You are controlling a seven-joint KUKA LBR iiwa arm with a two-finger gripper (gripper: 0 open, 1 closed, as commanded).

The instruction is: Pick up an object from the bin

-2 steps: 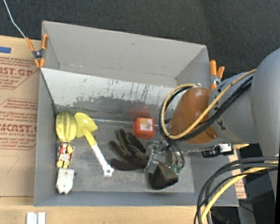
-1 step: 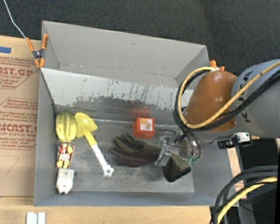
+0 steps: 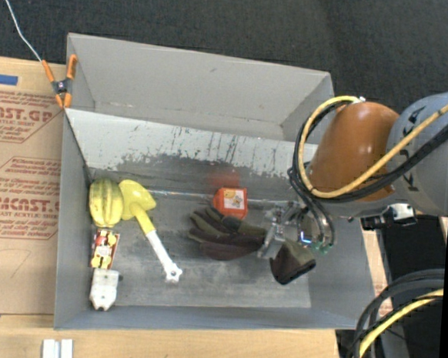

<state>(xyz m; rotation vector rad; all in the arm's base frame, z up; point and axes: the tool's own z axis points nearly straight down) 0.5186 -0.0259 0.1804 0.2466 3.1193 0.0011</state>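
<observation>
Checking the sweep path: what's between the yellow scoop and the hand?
In the camera view, a dark glove-like thing lies between the scoop and the hand; an orange block sits just beyond it.

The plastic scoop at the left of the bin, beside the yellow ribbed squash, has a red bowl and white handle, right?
No. The camera view shows the plastic scoop beside the yellow ribbed squash with a yellow bowl, not red; the white handle and left-side spot are right.
</observation>
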